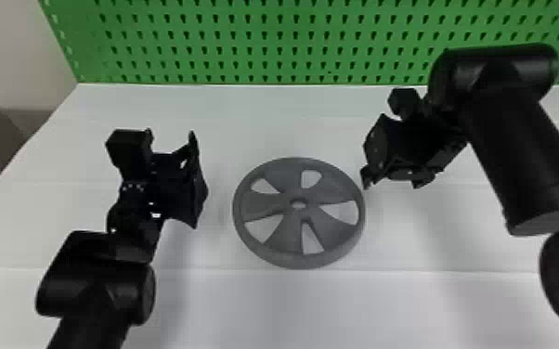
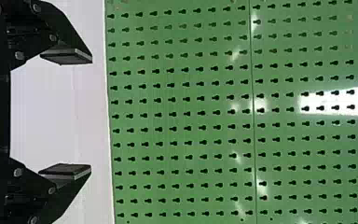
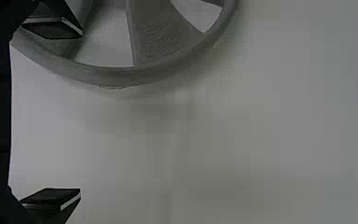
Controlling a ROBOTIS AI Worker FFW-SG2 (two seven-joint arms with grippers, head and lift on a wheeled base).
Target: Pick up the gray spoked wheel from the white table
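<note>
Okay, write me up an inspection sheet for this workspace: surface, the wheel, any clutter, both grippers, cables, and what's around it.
Surface: white table, faint lines running across it.
Job's things: gray spoked wheel, lying flat on the table between the two grippers, five openings between its spokes.
Clutter: nothing seen.
Left gripper: open and holding nothing, off to the wheel's left.
Right gripper: open, close by the wheel's right side; whether a finger touches the rim, I cannot tell.
Cables: nothing seen.
Surroundings: green pegboard along the far edge; pale wall at far left.
</note>
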